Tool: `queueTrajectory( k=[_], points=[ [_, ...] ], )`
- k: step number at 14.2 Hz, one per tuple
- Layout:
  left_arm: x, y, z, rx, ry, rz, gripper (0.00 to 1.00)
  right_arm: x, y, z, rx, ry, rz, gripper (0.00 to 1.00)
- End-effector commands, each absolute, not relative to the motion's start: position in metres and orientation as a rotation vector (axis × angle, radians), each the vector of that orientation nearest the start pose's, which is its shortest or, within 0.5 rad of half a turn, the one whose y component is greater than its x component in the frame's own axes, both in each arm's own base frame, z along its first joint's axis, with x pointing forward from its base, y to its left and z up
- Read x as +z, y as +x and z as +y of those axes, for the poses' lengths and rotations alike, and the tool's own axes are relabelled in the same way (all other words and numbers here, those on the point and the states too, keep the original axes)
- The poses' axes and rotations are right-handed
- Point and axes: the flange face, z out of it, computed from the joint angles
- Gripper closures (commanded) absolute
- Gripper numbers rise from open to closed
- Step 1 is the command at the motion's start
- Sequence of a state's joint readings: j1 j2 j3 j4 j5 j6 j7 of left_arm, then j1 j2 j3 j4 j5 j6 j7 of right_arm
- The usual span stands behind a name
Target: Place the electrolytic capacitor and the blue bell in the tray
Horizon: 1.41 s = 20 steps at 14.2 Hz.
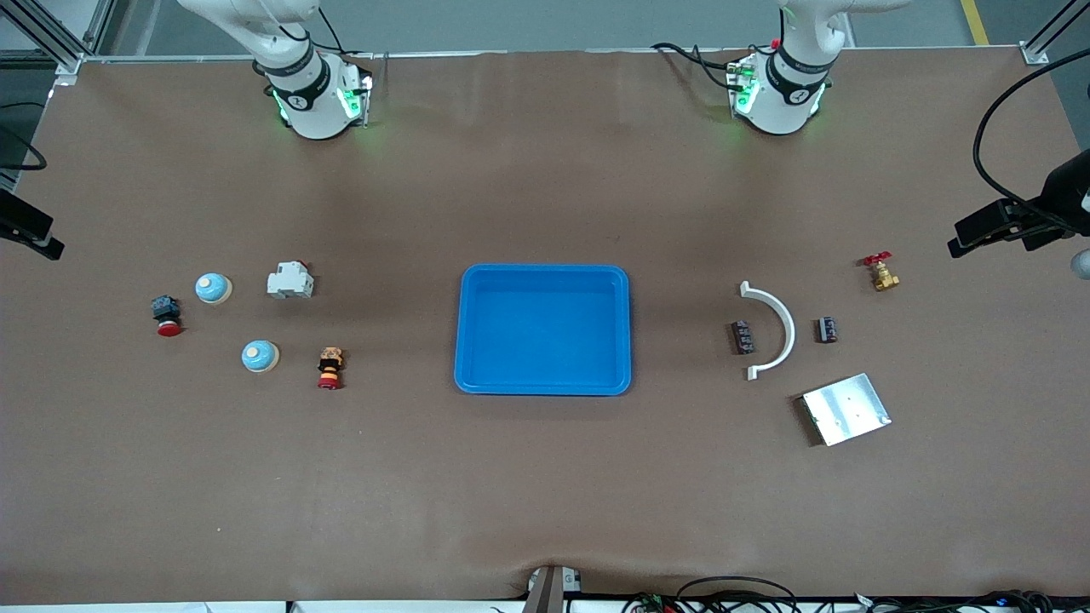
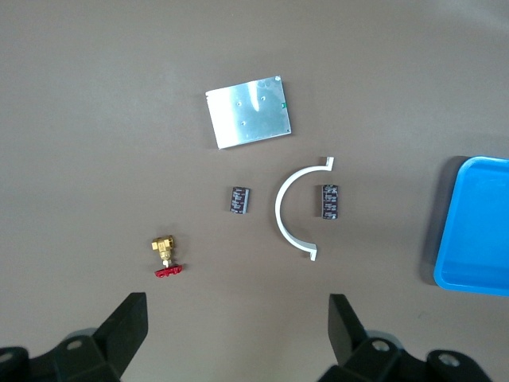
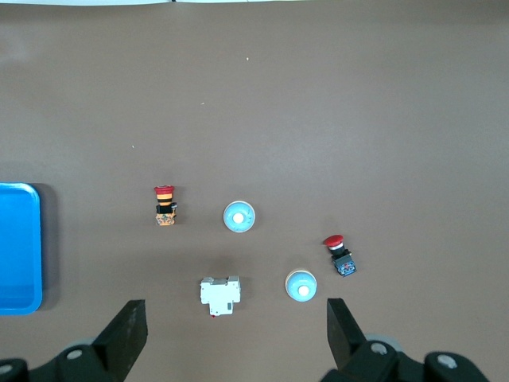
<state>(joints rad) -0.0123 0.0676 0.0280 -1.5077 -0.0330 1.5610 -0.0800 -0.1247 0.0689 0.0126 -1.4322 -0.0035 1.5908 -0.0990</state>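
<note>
The bright-blue tray (image 1: pixel 545 271) lies at the table's middle with nothing in it; its edge also shows in both wrist views (image 2: pixel 475 239) (image 3: pixel 17 247). Two blue bells (image 1: pixel 213 288) (image 1: pixel 260 356) stand toward the right arm's end. Two dark electrolytic capacitors (image 1: pixel 743 337) (image 1: pixel 827 329) lie toward the left arm's end. My left gripper (image 2: pixel 237 309) hangs open high over the capacitors (image 2: pixel 239 199) (image 2: pixel 328 201), holding nothing. My right gripper (image 3: pixel 235 310) hangs open high over the bells (image 3: pixel 238 216) (image 3: pixel 301 285), also holding nothing. Both hands show in the front view.
By the bells lie a white breaker (image 1: pixel 290 280), a red push button (image 1: pixel 167 316) and a red-and-yellow button (image 1: pixel 330 368). A white curved bracket (image 1: pixel 771 330) sits between the capacitors, with a silver plate (image 1: pixel 846 409) and a brass valve (image 1: pixel 882 272) nearby.
</note>
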Motion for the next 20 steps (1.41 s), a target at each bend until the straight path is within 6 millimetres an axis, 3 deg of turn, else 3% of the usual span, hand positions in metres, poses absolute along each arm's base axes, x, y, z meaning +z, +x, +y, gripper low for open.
queueTrajectory(
  k=[1, 11, 14, 18, 20],
  points=[
    [0.618, 0.574, 0.005, 0.013, -3.152, -0.145, 0.0, 0.652, 0.568, -0.064, -0.147, -3.166, 0.017, 0.0],
    [0.61, 0.578, 0.011, 0.034, -3.156, -0.143, 0.0, 0.651, 0.569, -0.061, -0.147, -3.162, 0.01, 0.0],
    [0.608, 0.578, 0.003, 0.049, -3.157, -0.133, 0.0, 0.652, 0.568, -0.061, -0.145, -3.161, 0.01, 0.0],
    [0.583, 0.584, 0.007, 0.156, -3.156, -0.158, 0.0, 0.652, 0.567, -0.062, -0.141, -3.158, 0.015, 0.0],
    [0.558, 0.593, 0.01, 0.228, -3.149, -0.165, 0.0, 0.653, 0.566, -0.062, -0.137, -3.15, 0.034, 0.0]
  ],
)
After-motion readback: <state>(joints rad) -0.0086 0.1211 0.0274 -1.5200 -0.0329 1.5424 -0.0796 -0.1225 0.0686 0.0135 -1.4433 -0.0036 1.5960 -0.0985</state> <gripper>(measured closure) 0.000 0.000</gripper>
